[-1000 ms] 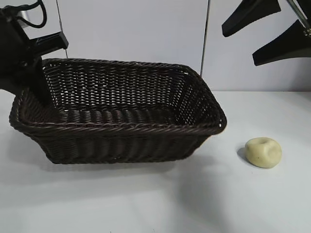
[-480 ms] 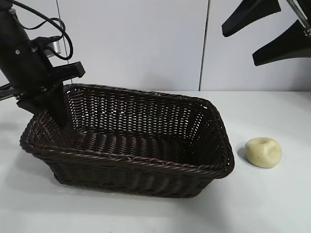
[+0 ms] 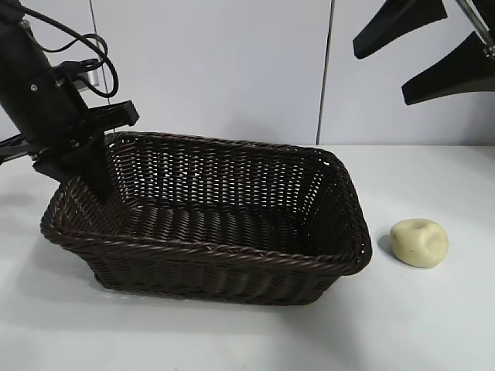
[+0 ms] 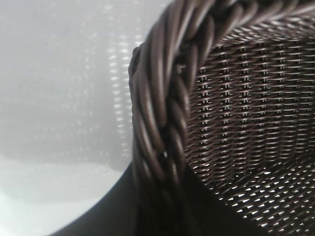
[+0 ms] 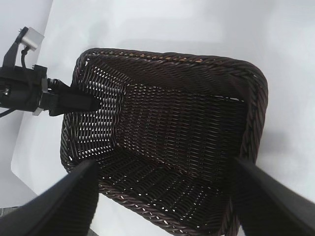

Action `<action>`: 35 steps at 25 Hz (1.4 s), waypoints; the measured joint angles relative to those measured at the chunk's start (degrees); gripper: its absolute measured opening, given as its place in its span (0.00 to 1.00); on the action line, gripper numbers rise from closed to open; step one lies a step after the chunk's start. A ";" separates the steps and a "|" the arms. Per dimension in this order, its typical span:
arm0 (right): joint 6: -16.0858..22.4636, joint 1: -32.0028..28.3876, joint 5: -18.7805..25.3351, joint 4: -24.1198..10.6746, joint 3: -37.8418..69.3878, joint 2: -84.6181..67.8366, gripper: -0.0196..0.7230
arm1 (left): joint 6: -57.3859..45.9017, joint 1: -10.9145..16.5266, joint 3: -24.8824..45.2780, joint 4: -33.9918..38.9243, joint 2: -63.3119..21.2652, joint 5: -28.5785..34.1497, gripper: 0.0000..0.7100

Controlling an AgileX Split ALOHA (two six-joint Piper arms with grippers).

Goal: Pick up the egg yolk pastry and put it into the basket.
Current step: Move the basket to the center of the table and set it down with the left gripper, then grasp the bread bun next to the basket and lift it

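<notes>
My left arm (image 3: 42, 93) is black and thick, with thin black cables (image 3: 77, 46) looping off it and a small shiny silver block (image 5: 29, 38) on top. My right gripper (image 3: 421, 50) has two flat black pointed fingers (image 3: 398, 23).

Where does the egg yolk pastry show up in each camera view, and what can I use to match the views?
Exterior view: the egg yolk pastry lies on the table at lower right, apart from the basket.
Left wrist view: not in it; only the basket's braided rim and weave.
Right wrist view: not in it.
Shared landmark: the basket, seen in all three.
</notes>
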 joint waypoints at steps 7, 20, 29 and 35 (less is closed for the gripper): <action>0.34 0.00 0.00 0.00 0.00 0.00 0.75 | 0.00 0.00 -4.16 2.70 -1.72 5.63 0.84; 0.46 0.00 0.00 0.00 0.00 0.00 0.75 | -6.47 0.30 -11.97 22.98 -6.34 14.67 0.84; 0.46 0.00 0.00 0.00 0.00 0.00 0.75 | -7.33 11.00 -11.97 26.61 -6.34 14.90 0.84; 0.46 0.00 0.00 -0.16 0.00 0.00 0.75 | -7.32 12.69 -11.97 26.60 -6.34 16.86 0.84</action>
